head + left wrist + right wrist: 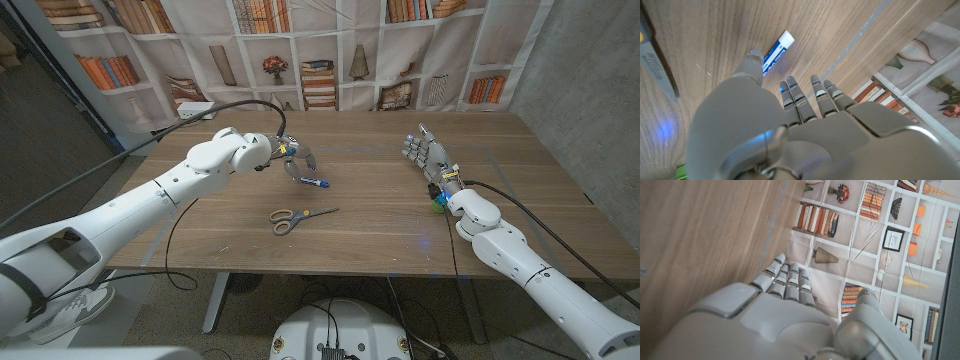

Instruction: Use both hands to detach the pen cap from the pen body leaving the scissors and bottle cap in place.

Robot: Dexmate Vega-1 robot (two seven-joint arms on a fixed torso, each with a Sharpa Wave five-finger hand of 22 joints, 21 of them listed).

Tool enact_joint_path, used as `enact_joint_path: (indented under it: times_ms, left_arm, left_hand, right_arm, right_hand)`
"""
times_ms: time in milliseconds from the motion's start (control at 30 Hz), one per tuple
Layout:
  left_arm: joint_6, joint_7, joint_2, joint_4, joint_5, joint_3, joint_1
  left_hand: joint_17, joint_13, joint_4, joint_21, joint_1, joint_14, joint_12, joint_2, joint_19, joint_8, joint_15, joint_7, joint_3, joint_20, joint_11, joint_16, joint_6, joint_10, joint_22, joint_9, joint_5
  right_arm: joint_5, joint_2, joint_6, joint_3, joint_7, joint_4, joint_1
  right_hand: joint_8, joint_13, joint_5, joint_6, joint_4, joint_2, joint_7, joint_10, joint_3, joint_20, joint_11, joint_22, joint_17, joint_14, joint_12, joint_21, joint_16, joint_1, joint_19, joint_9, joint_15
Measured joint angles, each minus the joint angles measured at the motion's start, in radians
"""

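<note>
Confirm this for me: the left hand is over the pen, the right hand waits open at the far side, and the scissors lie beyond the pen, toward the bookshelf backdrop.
One thing is wrong. In the head view the scissors lie nearer the robot than the pen, not beyond it. The rest holds: the left hand is over the pen, and the right hand waits open at the far side.

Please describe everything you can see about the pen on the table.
The slim white pen with blue markings lies flat on the wooden table, slanted, just in front of the left hand. In the left wrist view its white end and blue-printed barrel look like plastic. The fingers hover over it; I cannot tell if they touch it. The cap looks still attached. The orange-handled scissors lie apart from it, nearer the robot.
</note>
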Motion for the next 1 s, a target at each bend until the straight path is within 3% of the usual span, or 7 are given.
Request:
enact_joint_path:
  times_ms: [433,1000]
  left_arm:
    - [0.011,0.045,-0.010,0.017,-0.003,0.001,0.028]
    - [0.042,0.098,-0.027,0.035,-0.024,-0.001,0.046]
  left_hand:
    - [0.005,-0.003,0.007,0.007,0.006,0.075,0.015,0.007,0.045,0.035,-0.004,-0.019,-0.007,-0.016,0.000,0.010,0.132,0.094,0.000,-0.007,0.000]
    - [0.005,-0.003,0.011,0.007,-0.002,0.087,0.001,0.014,0.072,0.023,-0.005,0.001,-0.011,0.022,0.000,0.006,0.121,0.115,0.000,-0.012,0.000]
  right_arm:
    - [0.001,-0.008,-0.017,-0.002,0.001,-0.001,0.001]
    - [0.006,-0.017,-0.026,0.000,-0.002,-0.011,-0.007]
  right_hand:
    - [0.000,0.000,0.000,0.000,0.000,0.005,0.000,0.000,0.000,0.003,0.000,0.000,0.000,0.000,0.000,0.000,0.000,0.005,0.003,0.005,0.000]
    - [0.000,0.000,0.000,0.000,-0.004,0.005,0.000,0.009,-0.004,-0.002,-0.002,0.000,0.000,0.011,0.000,0.000,0.000,0.005,0.009,0.005,-0.001]
